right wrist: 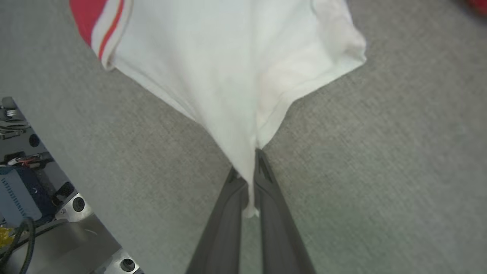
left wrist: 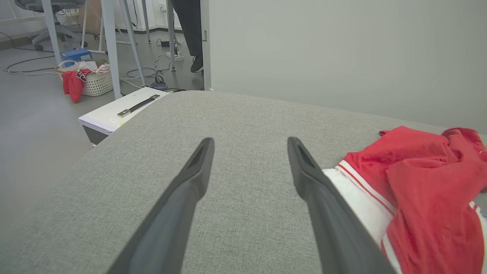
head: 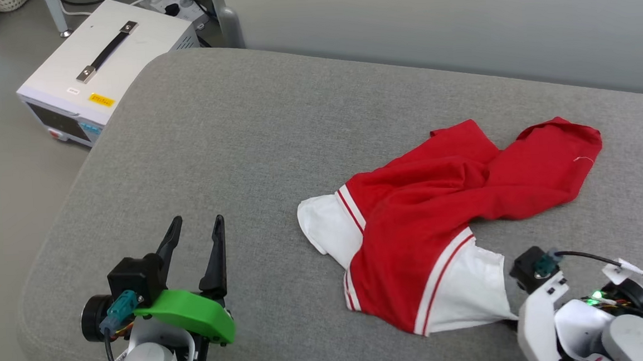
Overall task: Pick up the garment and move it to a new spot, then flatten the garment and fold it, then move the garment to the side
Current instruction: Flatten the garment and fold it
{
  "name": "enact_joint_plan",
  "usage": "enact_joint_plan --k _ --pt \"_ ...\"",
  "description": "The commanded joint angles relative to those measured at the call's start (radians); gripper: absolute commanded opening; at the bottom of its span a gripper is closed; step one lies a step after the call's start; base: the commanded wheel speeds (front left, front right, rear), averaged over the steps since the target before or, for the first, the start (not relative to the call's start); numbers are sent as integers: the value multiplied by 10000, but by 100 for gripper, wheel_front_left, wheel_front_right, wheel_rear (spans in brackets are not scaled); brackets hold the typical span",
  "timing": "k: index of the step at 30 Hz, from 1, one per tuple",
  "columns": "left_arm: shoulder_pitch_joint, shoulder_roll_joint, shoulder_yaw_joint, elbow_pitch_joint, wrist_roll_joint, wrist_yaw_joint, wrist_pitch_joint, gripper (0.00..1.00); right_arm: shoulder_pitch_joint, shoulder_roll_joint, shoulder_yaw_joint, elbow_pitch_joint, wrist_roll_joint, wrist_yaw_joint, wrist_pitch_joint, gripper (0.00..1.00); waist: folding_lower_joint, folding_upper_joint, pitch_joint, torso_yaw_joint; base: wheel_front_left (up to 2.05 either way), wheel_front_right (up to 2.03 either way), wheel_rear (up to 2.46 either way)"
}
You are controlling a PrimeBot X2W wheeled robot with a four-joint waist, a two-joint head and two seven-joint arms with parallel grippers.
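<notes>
The red jersey shirt lies crumpled on the grey upholstered cushion, in its right half. The red body is twisted and bunched, and 1 of the 2 short sleeves points toward the near edge, the other to the left. No print is visible, so I cannot tell which face is up.

The right gripper has its 2 dark fingers pressed together on the hem of 1 white sleeve. The cloth is pinched between them, and a small tab of it comes out behind the tips. From this pinch the sleeve spreads out like a fan, while the rest of the shirt rests on the cushion.

The left gripper is spread wide and holds nothing. It hovers over bare cushion to the left of the shirt, apart from it.

By my judgement the task is at its very beginning. A first hold on the shirt is taken, but the shirt is not yet lifted. Everything else is left to do: carrying it to a new spot, spreading it flat, folding it, and putting it to the side. A grip on 1 sleeve only will probably let the body hang twisted.
</notes>
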Motion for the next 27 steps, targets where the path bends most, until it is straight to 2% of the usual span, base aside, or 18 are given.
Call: enact_joint_plan --k 1,11,12,13,18,26,27 --pt "21 29 -1 44 -21 -14 -43 100 294 -344 -273 6 75 -19 14 0 0 0 -228 -324 0 0 0" --pt "101 -7 -182 117 -55 -55 -17 100 1033 -1626 -2558 -305 113 -19 298 0 0 0 -311 -1139 0 0 0" --pt "85 -30 -218 135 -58 -68 -12 100 1101 -1711 -2855 -198 84 -19 302 0 0 0 -279 -1197 0 0 0" --pt "40 -89 -347 211 -53 -134 2 100 1251 -1818 -3684 163 -6 -19 224 0 0 0 -196 -1310 0 0 0" --pt "-59 -201 -567 386 -29 -233 20 100 1360 -1712 -4937 903 -382 -19 -149 0 0 0 -71 -1430 0 0 0" --pt "-186 -311 -803 661 -31 -332 41 100 1368 -1203 -6133 1947 -1181 -19 -737 0 0 0 -42 -1628 0 0 0" --pt "-197 -316 -826 686 -29 -342 45 100 1369 -1149 -6189 2021 -1223 -19 -786 7 0 0 -52 -1658 0 0 0"
